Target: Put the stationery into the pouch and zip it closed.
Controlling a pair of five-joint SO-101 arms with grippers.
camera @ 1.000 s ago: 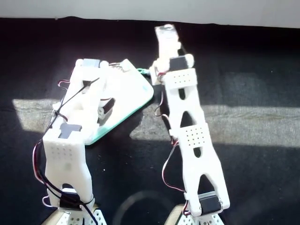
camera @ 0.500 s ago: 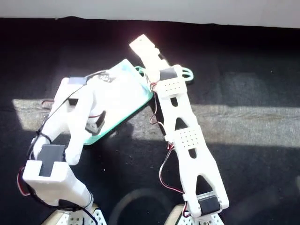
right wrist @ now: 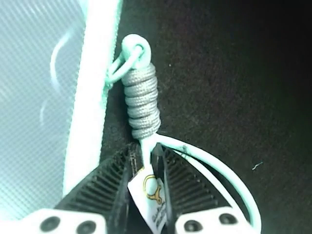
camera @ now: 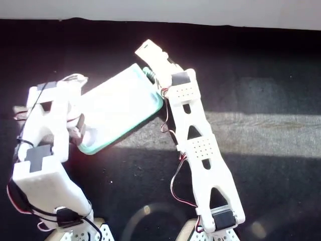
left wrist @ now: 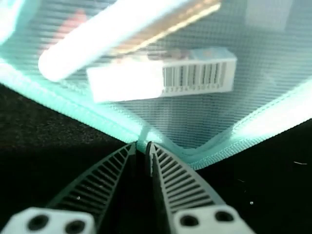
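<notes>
Where a band of sunlight crosses it, the dark table [camera: 271, 75] carries two white arms side by side. The right arm [camera: 200, 145] stretches away towards the far edge, and the left arm [camera: 45, 150] is folded back near the table's left side. Between their ends lies the pouch [camera: 118, 108], a pale mesh envelope with a teal border, set at a slant, one end at each arm.

Through the mesh, the left wrist view shows the stationery inside the pouch [left wrist: 204, 117]. There is a long white cylinder [left wrist: 112, 36], beside it a white box with a barcode [left wrist: 161, 80], and an orange-red item [left wrist: 70, 27] too blurred to identify.

The left gripper [left wrist: 142, 145] meets the pouch at its teal border, where two edges come to a corner. Its ribbed jaws are pressed together on a small tab of that border.

At the opposite end, the right gripper [right wrist: 145, 148] sits just beside the pouch's pale edge [right wrist: 92, 73]. Its jaws are clamped on the pull cord [right wrist: 141, 105], below the cord's grey coiled wrapping. The cord is tied to the pouch edge by a small teal ring [right wrist: 132, 48], and its free loop [right wrist: 214, 170] trails past the jaw onto the table. A white paper tag [right wrist: 148, 195] hangs between the jaws.
</notes>
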